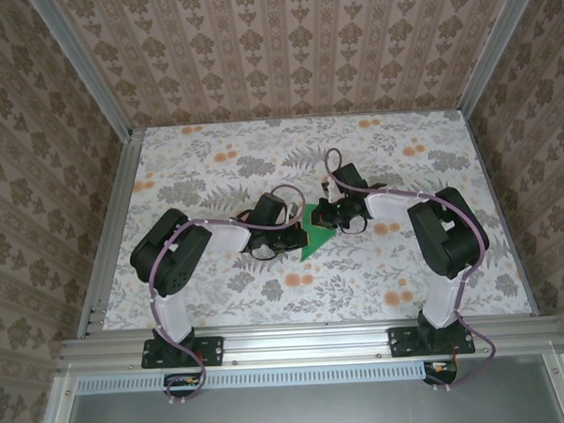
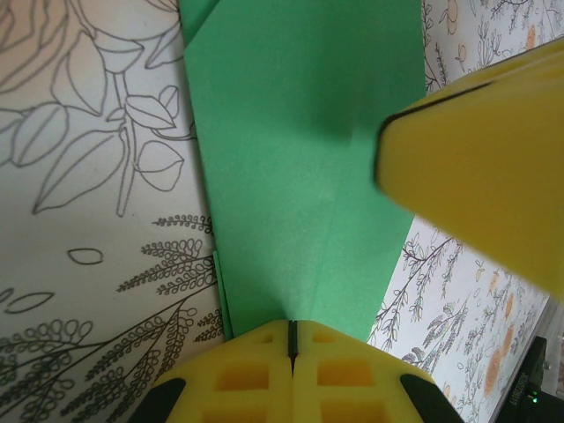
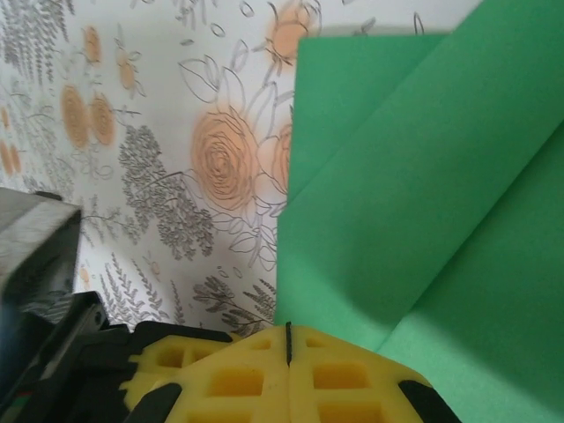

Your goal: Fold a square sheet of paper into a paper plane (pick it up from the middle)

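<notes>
As left end effector [image 2: 291,328], right end effector [image 3: 288,330] sit closed | paper [image 2: 300,150] folded

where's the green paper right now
In the top view the folded green paper lies near the middle of the floral table, between the left tool and the right tool.

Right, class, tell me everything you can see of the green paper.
The green paper is thin, plain, matte and bright, with no print. It is partly folded: overlapping layers and straight creases show, and from above it tapers to a point. It lies on the floral table, mid-table between the arms. The left gripper and right gripper, jaws shut, each meet an edge of it; pressing or pinching, I cannot tell.
</notes>
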You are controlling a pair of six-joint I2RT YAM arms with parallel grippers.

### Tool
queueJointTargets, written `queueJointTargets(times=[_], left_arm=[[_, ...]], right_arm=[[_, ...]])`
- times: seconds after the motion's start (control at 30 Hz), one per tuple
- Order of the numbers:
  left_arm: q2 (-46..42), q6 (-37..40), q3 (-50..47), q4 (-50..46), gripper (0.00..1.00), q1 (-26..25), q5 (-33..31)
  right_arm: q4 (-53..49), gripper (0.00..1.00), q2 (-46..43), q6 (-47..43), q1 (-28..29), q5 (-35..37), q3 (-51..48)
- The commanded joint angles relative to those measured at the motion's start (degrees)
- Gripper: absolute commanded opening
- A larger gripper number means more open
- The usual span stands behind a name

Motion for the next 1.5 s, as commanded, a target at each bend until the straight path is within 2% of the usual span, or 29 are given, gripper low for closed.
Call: queueJointTargets(times=[0.0,0.37,0.57,0.67,0.87,1.03,1.47], left_arm=[[2.7,1.6,-2.0,-11.0,0.0,-1.0,-2.6],[-0.6,3.0,0.0,-11.1,0.01,0.3,0.0],[-9.7,5.3,1.6,-11.1,0.17,1.4,1.7],[-12.5,5.8,1.7,-9.9,0.19,1.2,3.3],[-9.0,5.7,4.3,-9.1,0.12,-0.3,6.2],[-4.5,5.4,6.2,-9.9,0.06,-0.8,5.9],[1.4,5.7,7.6,-15.2,0.04,-1.2,4.6]], right_arm=[[1.1,0.07,1.6,1.2,0.7,-0.8,-1.0],[-1.7,0.06,6.1,0.2,0.7,3.7,-2.2],[-5.7,0.06,7.8,-0.3,0.7,6.6,-1.4],[-5.7,0.06,8.3,0.0,0.7,6.6,-1.5],[-5.6,0.06,8.5,0.5,0.7,6.4,-1.5],[-5.6,0.06,8.7,0.5,0.7,6.3,-1.6],[-5.8,0.05,9.4,0.8,0.7,6.6,-1.8]])
